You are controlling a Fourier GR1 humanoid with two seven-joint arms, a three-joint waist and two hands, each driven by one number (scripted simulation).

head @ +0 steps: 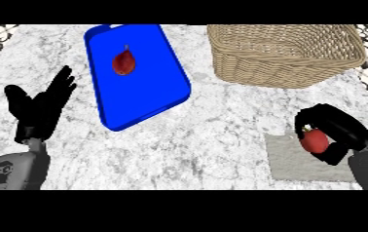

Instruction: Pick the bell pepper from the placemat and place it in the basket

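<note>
Bench [215, 133]: white-grey marbled top, flat, hard-looking; a round thing let go here would prob. roll.

Basket [287, 55]: woven tan wicker, far right, oval w/ sloped walls and a thick plaited rim. Risk 1, as we judge it: the near rim sits between load and opening, so a low carry could clip the wicker and knock the load out or shove the basket back. Needs lift before travel.

Blue tray [137, 80]: glossy, rounded corners, raised lip, skewed on the bench, far left-centre. Holds a small dark-red, drop-shaped fruit w/ stem [123, 63]. Risk 2: a lookalike red item, but well apart from the carry path; we judge confusion unlikely now.

Placemat [302, 160]: pale grey, matte, cloth-like rectangle, near right. Soft edge could drag along if fingers catch it on the lift.

Left hand [39, 104]: black, fingers spread and upright at the left edge, resting, holds nothing.

Right hand [332, 133]: black, fingers and thumb curled round the bell pepper [314, 141], over the placemat's right part. We can't tell whether the pepper is clear of the mat or touching it.

Pepper: red, smooth, shiny, rounded, small stem up top. Risk 3: slick, curved skin, only partly enclosed; could slip out during the swing to the basket, esp. if the wrist tilts.
</note>
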